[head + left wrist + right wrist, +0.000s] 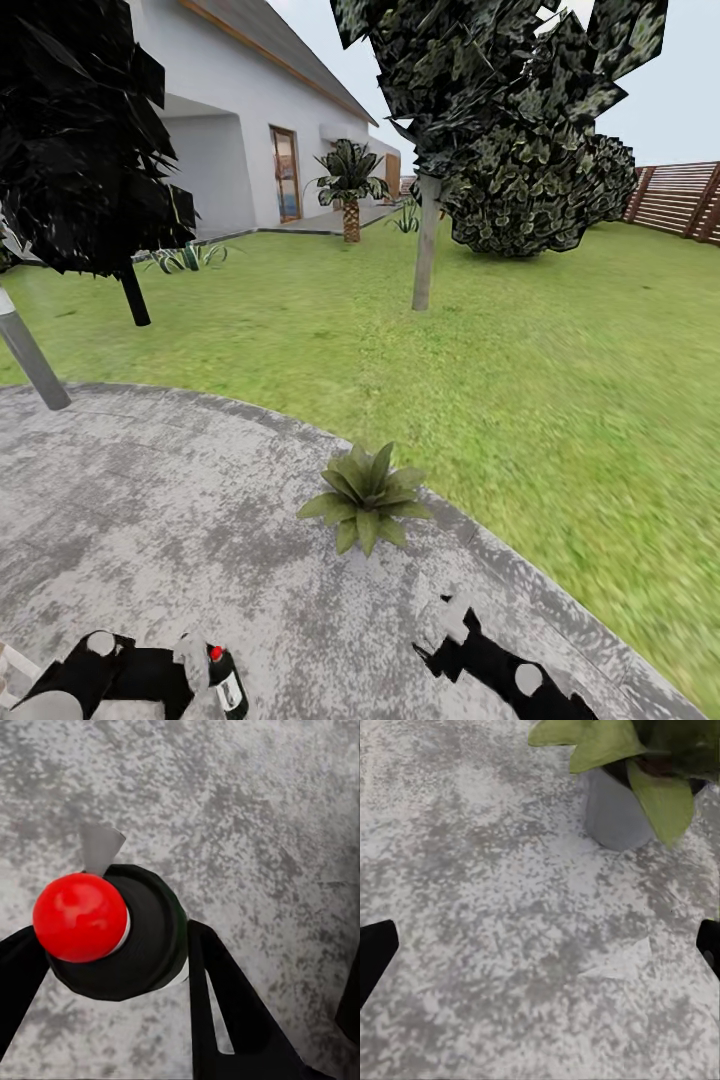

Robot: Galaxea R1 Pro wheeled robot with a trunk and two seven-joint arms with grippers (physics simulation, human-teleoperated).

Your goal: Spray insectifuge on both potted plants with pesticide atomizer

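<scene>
The left gripper (112, 945) is clamped around the upright pesticide atomizer (226, 683) above the grey paving (150, 500), while the right gripper (540, 945) hangs spread and empty near 1 potted plant (366, 494) just ahead.

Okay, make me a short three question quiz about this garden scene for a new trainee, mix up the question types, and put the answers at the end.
1. True or false: the left end effector is shut on the pesticide atomizer.
2. The potted plant near the robot stands on: A) the lawn, B) the grey paved round, C) a wooden deck.
3. Fill in: the button on top of the atomizer is coloured ____.

Key
1. True; its fingers flank the bottle in the left wrist view.
2. B, close to the round's edge.
3. Red.
</scene>
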